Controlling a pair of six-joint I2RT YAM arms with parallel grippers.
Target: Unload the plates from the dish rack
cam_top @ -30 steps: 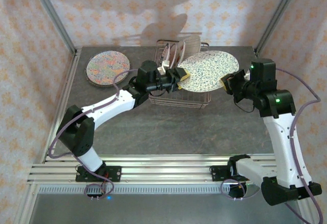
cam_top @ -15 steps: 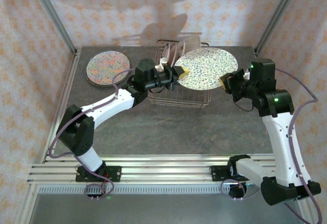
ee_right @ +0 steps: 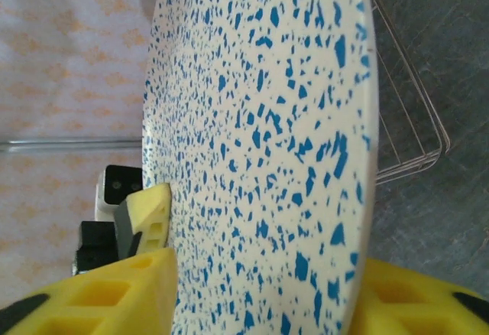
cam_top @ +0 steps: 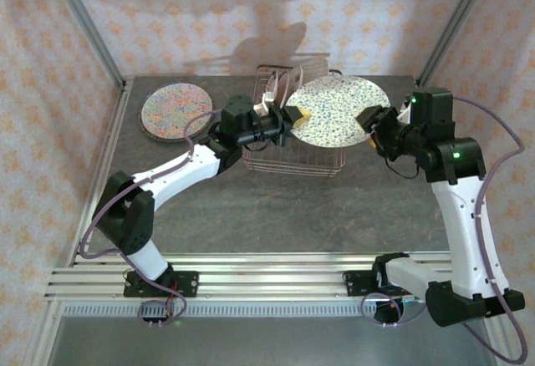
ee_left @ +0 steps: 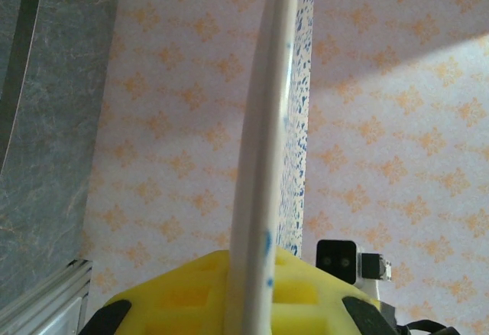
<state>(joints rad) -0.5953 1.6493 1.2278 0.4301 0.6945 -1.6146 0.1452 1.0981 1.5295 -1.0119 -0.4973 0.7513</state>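
The round white plate with blue speckles (cam_top: 338, 109) hangs above the silver wire dish rack (cam_top: 294, 164), its width running left to right between both arms. The left pincer (cam_top: 292, 118) is clamped on its left rim; the right pincer (cam_top: 369, 123) stands parted astride the right rim, gripping nothing. We judge that the left arm alone bears it, the plate extending rightward from that pincer, away from the mottled pink round plate (cam_top: 175, 111) on the grey worktop (cam_top: 292, 207).

Bright, soft, even light falls from above; in the top view, blurry grey arm shadows lie on the back wall (cam_top: 276, 32) at 12 o'clock. The left wrist view shows the speckled plate (ee_left: 263, 159) rim close and soft-focused. In the right wrist view its specks are crisp, while the yellow pads (ee_right: 114, 297) at 6 o'clock are blurred.
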